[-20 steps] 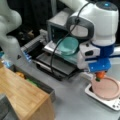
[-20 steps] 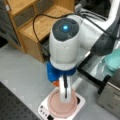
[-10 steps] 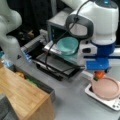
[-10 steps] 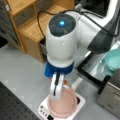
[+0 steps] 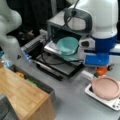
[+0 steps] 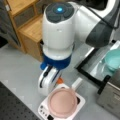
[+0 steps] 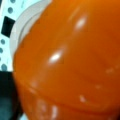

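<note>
My gripper [image 5: 101, 70] hangs under the white and blue wrist, shut on a glossy orange object [image 7: 70, 62] with a green bit at its side. That object fills the wrist view, so the fingers are hidden there. In both front views it shows as a small orange patch [image 6: 59, 80] just beside the rim of a pink bowl [image 5: 105, 87] [image 6: 62, 102], a little above the table. The bowl rests on a white square base [image 5: 111, 104] [image 6: 43, 110] with dark buttons. A white handle [image 6: 76, 84] sticks out from the bowl.
A toaster oven [image 5: 56, 25] stands behind with its door [image 5: 62, 68] folded down and a teal bowl [image 5: 67, 45] [image 6: 113, 60] on it. A wooden box [image 5: 22, 92] is at a front view's bottom left. A wooden shelf [image 6: 30, 30] stands behind the arm.
The arm has shifted slightly up and to the left in a front view, with the orange object still in the gripper. The pink bowl and its base have not moved.
</note>
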Tool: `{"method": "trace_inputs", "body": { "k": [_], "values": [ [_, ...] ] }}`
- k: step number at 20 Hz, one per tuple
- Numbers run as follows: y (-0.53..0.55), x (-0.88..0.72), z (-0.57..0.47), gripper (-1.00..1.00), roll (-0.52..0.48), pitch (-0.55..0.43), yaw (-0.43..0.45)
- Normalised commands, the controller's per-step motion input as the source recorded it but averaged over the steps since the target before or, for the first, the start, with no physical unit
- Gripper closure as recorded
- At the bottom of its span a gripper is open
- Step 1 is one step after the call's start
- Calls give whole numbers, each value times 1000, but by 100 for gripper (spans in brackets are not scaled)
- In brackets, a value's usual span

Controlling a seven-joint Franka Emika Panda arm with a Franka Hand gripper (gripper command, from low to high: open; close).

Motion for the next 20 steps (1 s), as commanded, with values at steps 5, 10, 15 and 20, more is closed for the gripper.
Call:
{"method": "trace_inputs", "body": {
  "k": [5, 10, 15, 20],
  "values": [
    [-144, -243, -47, 100, 180, -81, -290],
    [-86, -403, -72, 100, 149, -102, -298],
    [-47, -492, -187, 100, 72, -29, -291],
    [-19, -553, -208, 100, 43, 4, -178]
  ]
}}
